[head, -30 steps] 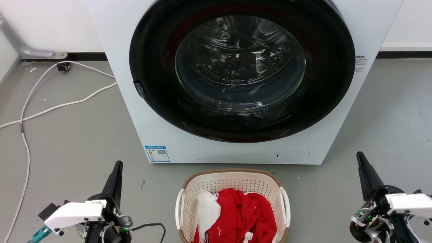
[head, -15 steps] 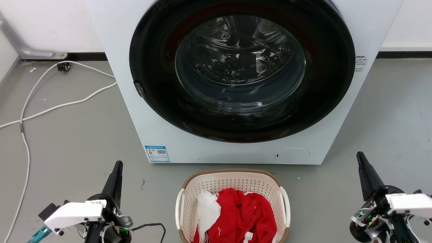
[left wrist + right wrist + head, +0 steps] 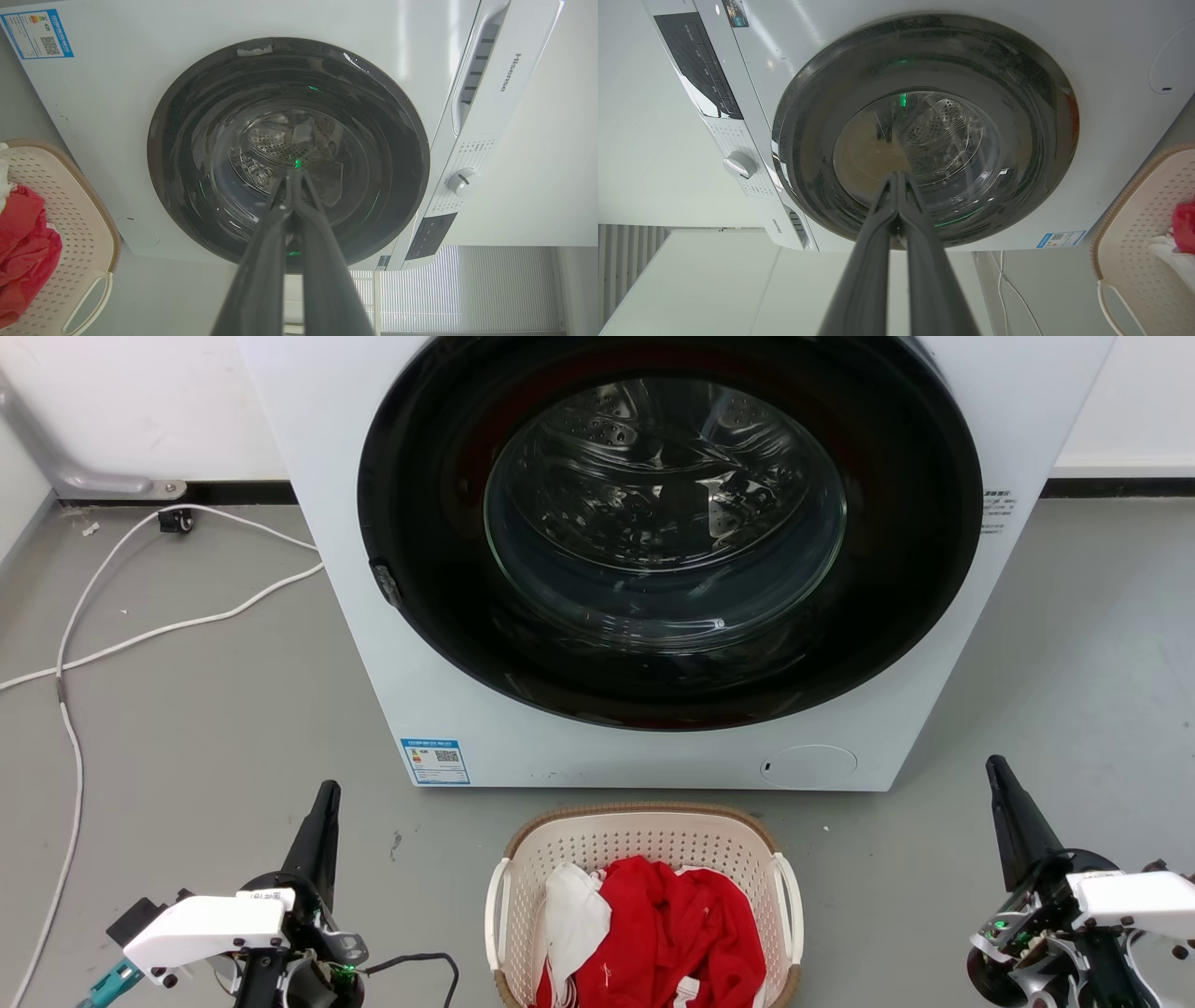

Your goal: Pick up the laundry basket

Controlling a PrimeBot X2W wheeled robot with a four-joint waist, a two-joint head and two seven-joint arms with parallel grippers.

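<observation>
nothing moved; washing machine (image 3: 327,476) stands just behind laundry basket (image 3: 644,842).

I see the basket (image 3: 644,840) at six o'clock, clothes (image 3: 672,924) in it, the washer (image 3: 579,756) behind at twelve, my left gripper (image 3: 328,788) at eight, right gripper (image 3: 994,763) at four, a cable (image 3: 61,691) at ten.

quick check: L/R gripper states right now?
Left gripper: closed, fingers together, holding nothing.
Right gripper: closed, fingers together, holding nothing.
Both are apart from the laundry basket.
</observation>
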